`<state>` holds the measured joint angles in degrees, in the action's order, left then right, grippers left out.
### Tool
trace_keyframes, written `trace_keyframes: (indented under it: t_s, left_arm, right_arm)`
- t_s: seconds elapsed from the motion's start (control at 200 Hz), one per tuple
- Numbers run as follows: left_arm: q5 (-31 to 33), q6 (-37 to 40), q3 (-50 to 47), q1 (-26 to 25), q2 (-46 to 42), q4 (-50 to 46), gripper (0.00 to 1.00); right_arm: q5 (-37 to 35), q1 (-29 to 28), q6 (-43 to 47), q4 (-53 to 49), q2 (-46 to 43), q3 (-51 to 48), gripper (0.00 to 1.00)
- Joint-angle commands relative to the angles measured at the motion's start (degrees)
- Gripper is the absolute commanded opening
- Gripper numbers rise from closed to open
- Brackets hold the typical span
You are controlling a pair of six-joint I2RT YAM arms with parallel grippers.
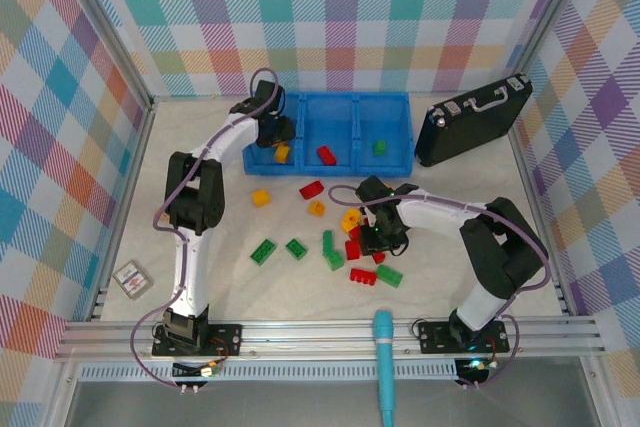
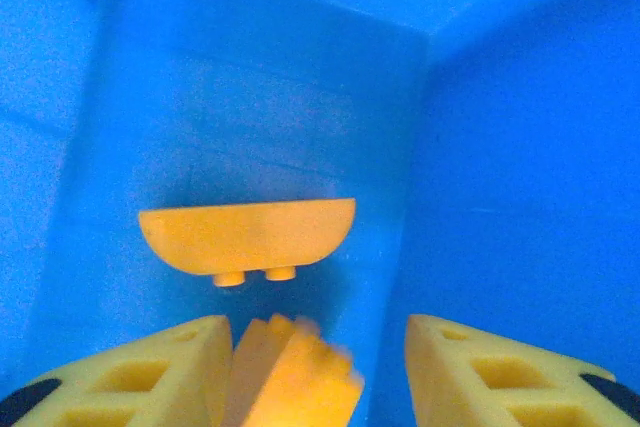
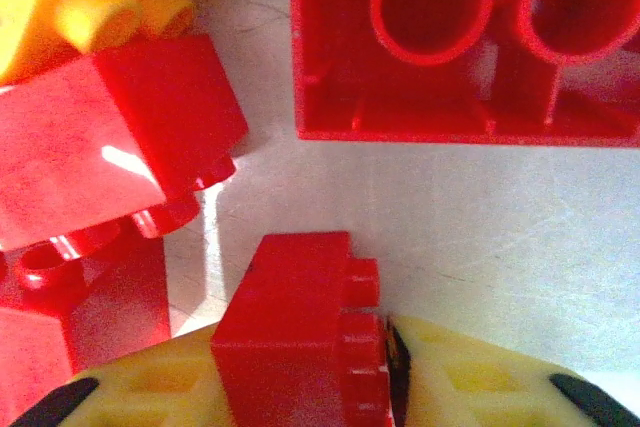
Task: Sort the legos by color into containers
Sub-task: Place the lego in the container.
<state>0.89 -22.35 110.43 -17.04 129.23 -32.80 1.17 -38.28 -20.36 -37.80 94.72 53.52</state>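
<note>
The blue bin [image 1: 340, 97] has three containers in a row. My left gripper [image 1: 275, 137] hangs over the left one, jaws open; in the left wrist view a blurred yellow-orange lego [image 2: 295, 377] sits loose between the fingers [image 2: 318, 347], touching only the left one, above another yellow-orange lego [image 2: 247, 235] on the bin floor. A red lego [image 1: 327, 155] lies in the middle container and a green one [image 1: 379, 146] in the right. My right gripper [image 1: 372, 237] is down in the pile of legos on the table, closing [image 3: 300, 347] on a red lego [image 3: 290, 327].
Loose legos lie on the table: yellow [image 1: 261, 197], red [image 1: 311, 189], green [image 1: 263, 251], green [image 1: 389, 275] and several more. Large red bricks [image 3: 470, 47] crowd my right gripper. A black case [image 1: 472, 119] stands right of the bin. A small card [image 1: 131, 277] lies front left.
</note>
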Motion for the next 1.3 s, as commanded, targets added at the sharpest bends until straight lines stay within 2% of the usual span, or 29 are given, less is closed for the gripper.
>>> trace_keyframes:
  t_s: [0.0, 0.125, 0.245, 0.495, 0.605, 0.805, 1.125, 1.295]
  left_arm:
    - [-0.1, 1.7, 1.5, 0.2, -2.4, -0.4, 0.53]
    - [-1.6, 3.0, 1.4, 0.3, -5.4, -0.8, 0.57]
    - [-2.6, 5.0, 0.3, 0.3, -10.2, -0.5, 0.59]
    - [-0.9, 9.3, -8.7, 0.7, -25.6, 2.5, 0.62]
    - [-1.3, 9.9, -14.4, 0.8, -32.1, 1.9, 0.65]
    - [-1.3, 11.6, -29.8, 0.8, -46.4, 2.6, 0.71]
    - [-3.0, 13.2, -37.8, 0.9, -59.2, -8.4, 0.75]
    - [-4.2, 11.8, -41.7, 0.9, -64.3, -9.8, 0.76]
  right_arm:
    - [1.7, -0.5, -0.2, -1.4, 0.3, 1.3, 0.36]
    - [1.4, -0.6, 0.7, -2.4, -1.0, 2.3, 0.28]
    - [-0.3, -0.6, 1.9, -5.6, -1.9, 5.5, 0.26]
    - [-5.0, -0.6, 8.1, -11.6, 0.0, 20.7, 0.24]
    - [-9.1, -0.5, 10.2, -13.4, 3.4, 29.0, 0.24]
    - [-11.5, -0.5, 12.4, -10.6, 9.1, 38.6, 0.24]
    - [-11.7, 0.7, 18.0, -10.5, 25.5, 60.4, 0.25]
    - [-11.4, 2.5, 19.2, -4.9, 32.2, 64.8, 0.24]
